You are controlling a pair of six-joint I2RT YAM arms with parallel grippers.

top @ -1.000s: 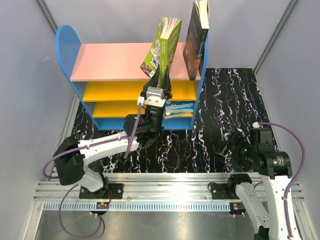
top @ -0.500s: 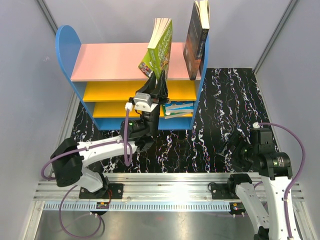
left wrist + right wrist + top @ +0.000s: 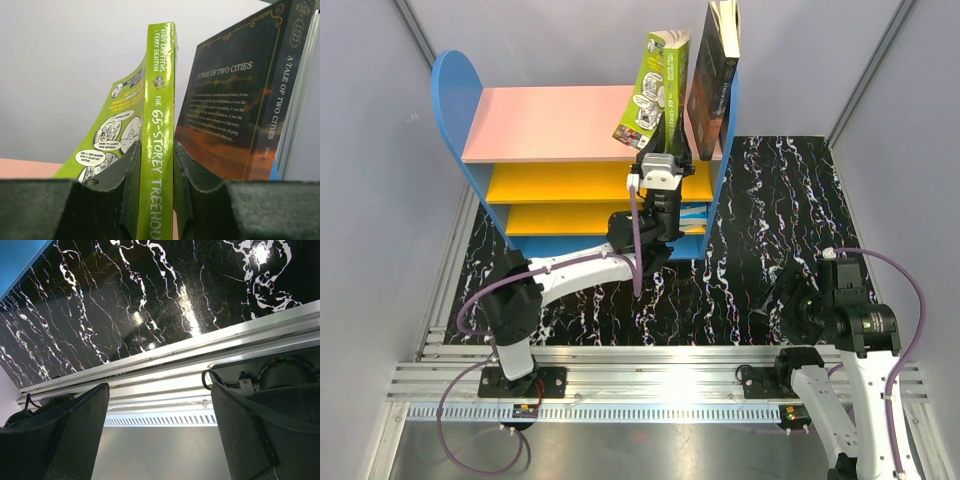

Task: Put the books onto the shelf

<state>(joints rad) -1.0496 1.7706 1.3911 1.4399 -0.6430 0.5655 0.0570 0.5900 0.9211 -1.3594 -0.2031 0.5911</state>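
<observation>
Lime-green book (image 3: 161, 90) pinched at spine by left end effector (image 3: 156, 150).

Plain grey walls (image 3: 380, 200) on 3 sides. Black tabletop (image 3: 770, 200) w/ white marble veins; silver rails (image 3: 650, 360) along near edge, light glare on them.
</observation>
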